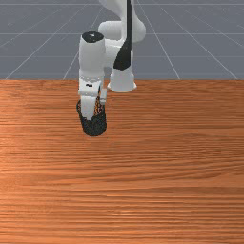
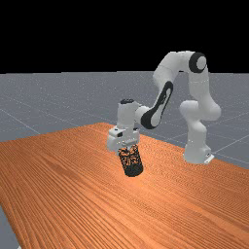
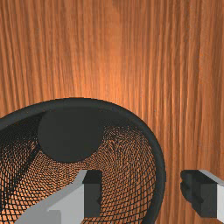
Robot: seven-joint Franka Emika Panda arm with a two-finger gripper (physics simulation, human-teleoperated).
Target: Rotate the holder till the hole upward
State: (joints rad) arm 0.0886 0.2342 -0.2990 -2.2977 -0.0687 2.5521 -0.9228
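Holder: dark mesh cup (image 2: 132, 163), tilted on the table's near-middle stretch in the far view; whether its bottom touches the wood, I cannot tell.
Hole: open end (image 3: 127, 151), facing up aslant toward the hand; in the far view it leans to that view's left.
Bottom: solid dark disc (image 3: 72, 133), seen down through the hole; the holder's lowest part in the front and far views.
Hand: at the holder's upper end (image 2: 127, 148), fingers apart and clamped on nothing.
Fingers: one (image 3: 92, 192) over the holder's hole, the other (image 3: 203, 192) outside its rim.
Rim: dark ring (image 3: 161, 170) around the hole, one stretch passing between the fingers, apart from both.
Arm: white and grey (image 2: 165, 97), its base beyond the holder in the front view.
Table: orange-brown wood (image 1: 157, 167), below and around the holder.
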